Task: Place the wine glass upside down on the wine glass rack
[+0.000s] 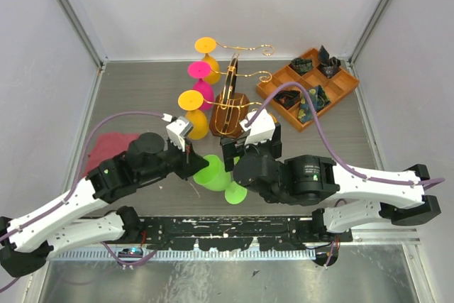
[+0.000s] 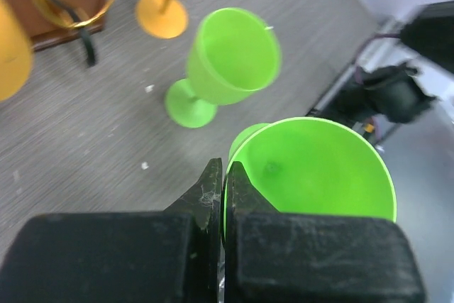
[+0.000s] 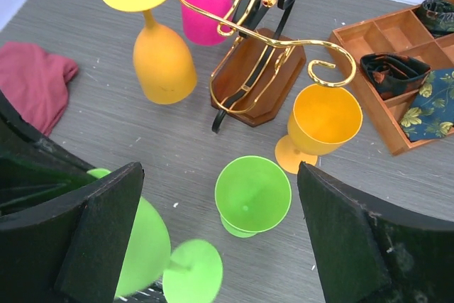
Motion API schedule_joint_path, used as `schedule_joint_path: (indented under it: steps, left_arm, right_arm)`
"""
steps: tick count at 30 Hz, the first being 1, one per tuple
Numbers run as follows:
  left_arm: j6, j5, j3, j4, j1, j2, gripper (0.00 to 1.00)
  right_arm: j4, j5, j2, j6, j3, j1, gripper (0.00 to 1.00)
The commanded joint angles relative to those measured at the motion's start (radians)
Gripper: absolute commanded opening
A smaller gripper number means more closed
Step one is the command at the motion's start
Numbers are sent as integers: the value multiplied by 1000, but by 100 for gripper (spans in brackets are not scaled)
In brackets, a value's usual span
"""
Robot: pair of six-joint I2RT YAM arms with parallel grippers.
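Top: my left gripper [image 1: 191, 161] pinches the green glass [image 1: 213, 173], which is tilted with its foot toward 5 o'clock. The rack [image 1: 230, 104] stands at 12 from it, carrying hung glasses [image 1: 201, 69] at its 9 side.
Left wrist: fingers [image 2: 206, 200] clamped on the rim wall. Thin grip, probably enough to lift and flip.
Right wrist: right gripper [image 3: 220, 175] spread wide and empty over a second green glass [image 3: 252, 193]. Likely on standby.

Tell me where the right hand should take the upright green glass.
Probably the rim wall of the upright green glass, coming straight down with one finger inside: its mouth faces up and the bowl hides its stem from above. The right hand is open above it.
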Motion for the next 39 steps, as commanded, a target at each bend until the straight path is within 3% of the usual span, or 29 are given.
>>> schedule_joint_path:
  steps: [1, 5, 9, 15, 19, 25, 30, 39]
  left_arm:
    - [56, 251, 105, 36, -3, -3, 0]
    - [46, 341, 133, 128, -3, 9, 0]
    - [120, 225, 172, 209, -2, 10, 0]
    - [262, 107, 296, 239, -1, 79, 0]
    - [351, 75, 385, 274, 12, 162, 0]
    - [269, 242, 471, 376, 212, 303, 0]
    - [149, 383, 506, 517, 406, 418, 0]
    - [79, 338, 329, 912, 576, 352, 0]
  right_arm:
    - [63, -1, -19, -27, 44, 0, 94]
    - [67, -10, 3, -39, 93, 2, 93]
    - [154, 1, -4, -99, 129, 48, 91]
    - [233, 148, 21, -237, 246, 129, 91]
    - [439, 174, 17, -446, 268, 132, 91]
    - [679, 156, 11, -696, 260, 132, 96]
    - [688, 14, 20, -684, 240, 98, 100]
    - [789, -576, 26, -458, 168, -259, 100]
